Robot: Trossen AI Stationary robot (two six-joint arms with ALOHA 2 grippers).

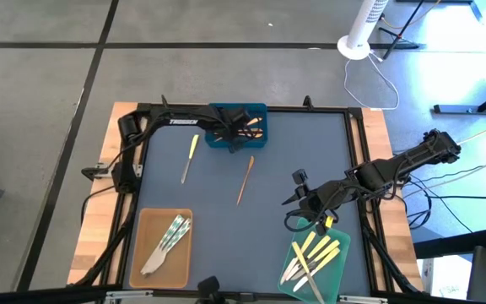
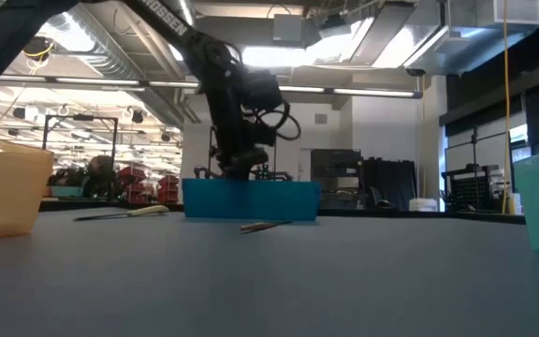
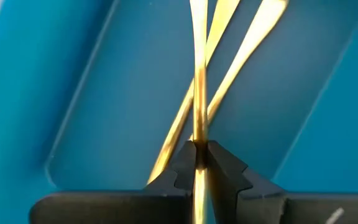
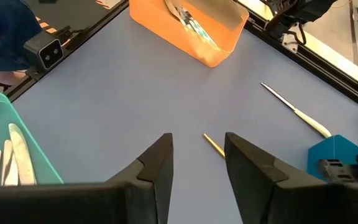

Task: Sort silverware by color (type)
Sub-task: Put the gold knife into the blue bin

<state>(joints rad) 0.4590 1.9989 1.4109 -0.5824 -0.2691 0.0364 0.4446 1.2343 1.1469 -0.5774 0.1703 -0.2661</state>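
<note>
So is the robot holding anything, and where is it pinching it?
The left end effector pinches a wood-brown utensil along its thin handle, over the blue tray. The right end effector holds nothing.

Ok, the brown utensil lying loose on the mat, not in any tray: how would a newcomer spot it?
Start at the blue tray on the mat's far edge. Two utensils lie loose on the grey mat just in front of it. The brown utensil is the orange-brown stick nearer the mat's centre; the other loose one is pale yellow with a silvery end.
</note>
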